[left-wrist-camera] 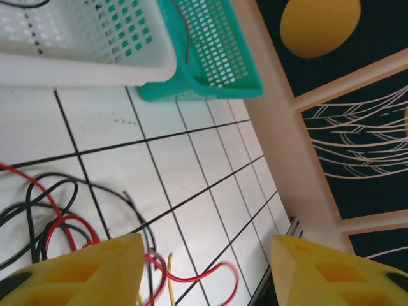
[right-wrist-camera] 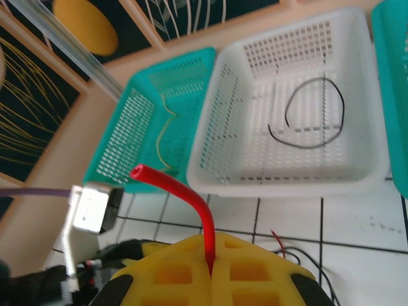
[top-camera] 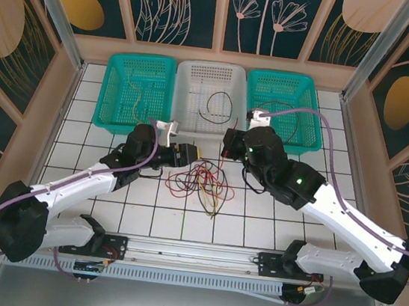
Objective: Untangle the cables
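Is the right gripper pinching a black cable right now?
No, the right gripper is shut on a red cable whose end sticks up above its closed jaws.

tabletop point(top-camera: 100, 147) white tiles, thin black grid | cables point(top-camera: 202, 183) red, black, yellow | upper-left basket point(top-camera: 106, 87) teal mesh | upper-centre basket point(top-camera: 178, 81) white mesh | black cable point(top-camera: 218, 106) plain black | upper-right basket point(top-camera: 319, 115) teal mesh | left pincer point(left-wrist-camera: 207, 268) yellow | right pincer point(right-wrist-camera: 212, 274) yellow | red cable point(right-wrist-camera: 191, 194) bright red | arms point(top-camera: 353, 225) black and white, hoses point(top-camera: 327, 139) purple | walls point(top-camera: 171, 5) dark teal, orange discs, cream leaf lines
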`<state>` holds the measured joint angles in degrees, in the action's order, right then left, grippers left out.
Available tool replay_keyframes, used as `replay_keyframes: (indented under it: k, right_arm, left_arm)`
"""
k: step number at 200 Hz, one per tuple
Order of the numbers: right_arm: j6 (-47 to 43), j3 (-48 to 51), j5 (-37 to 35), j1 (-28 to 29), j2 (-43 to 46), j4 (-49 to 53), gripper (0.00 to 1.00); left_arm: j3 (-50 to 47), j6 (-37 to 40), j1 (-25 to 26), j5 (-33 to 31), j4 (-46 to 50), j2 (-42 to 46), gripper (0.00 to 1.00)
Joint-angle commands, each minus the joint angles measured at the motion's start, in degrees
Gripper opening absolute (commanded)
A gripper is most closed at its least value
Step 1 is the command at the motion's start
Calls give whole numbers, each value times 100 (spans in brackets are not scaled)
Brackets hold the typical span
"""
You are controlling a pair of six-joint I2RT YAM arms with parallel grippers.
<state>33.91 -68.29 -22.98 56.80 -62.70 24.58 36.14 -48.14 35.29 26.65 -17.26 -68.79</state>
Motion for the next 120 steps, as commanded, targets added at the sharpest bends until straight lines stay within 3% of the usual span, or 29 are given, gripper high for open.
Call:
replay_keyframes:
  k: [1, 58, 90, 120]
  right_arm:
    - [-238, -301, -242, 42, 159, 65, 0]
    - [-315, -452, -242, 37, 162, 49, 0]
    - [-357, -529, -233, 34, 111, 21, 0]
    - [-467, -837, -229, 34, -59, 64, 0]
  left_arm:
    - [-91, -49, 44, 185, -655, 380, 59]
    - [-208, 110, 73, 470, -1306, 934, 69]
    - [-134, 199, 228, 682, -1534, 823, 76]
    - [132, 743, 565, 629, -1243, 534, 78]
